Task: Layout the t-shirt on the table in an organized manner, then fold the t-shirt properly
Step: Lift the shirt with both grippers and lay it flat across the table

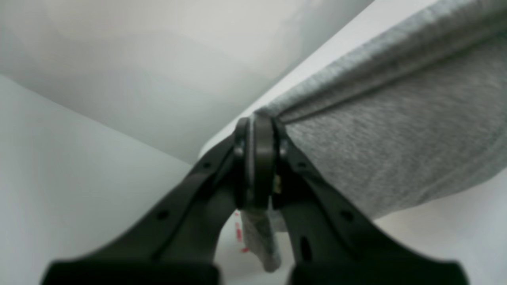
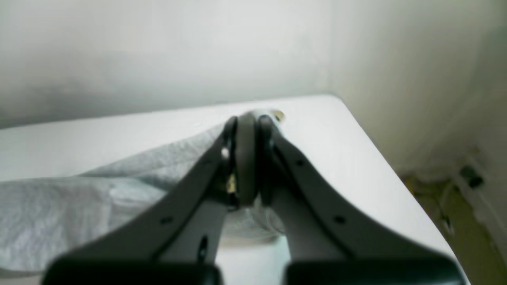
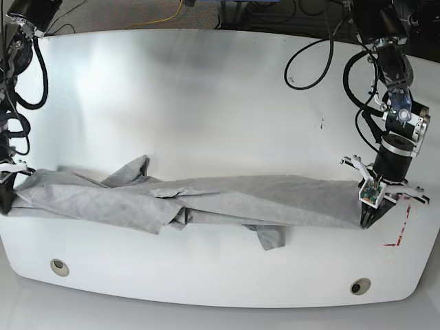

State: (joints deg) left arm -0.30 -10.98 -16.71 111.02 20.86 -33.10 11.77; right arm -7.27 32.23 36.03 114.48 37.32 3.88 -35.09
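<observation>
Left gripper (image 1: 259,130) clamps t-shirt (image 3: 206,199) edge; right gripper (image 2: 247,126) clamps other end, cut off in base view; lettering hidden.

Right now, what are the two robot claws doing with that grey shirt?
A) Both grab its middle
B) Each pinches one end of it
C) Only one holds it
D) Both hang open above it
B: the left gripper and the right gripper are each clamped on opposite ends of the t-shirt, which is stretched between them.
</observation>
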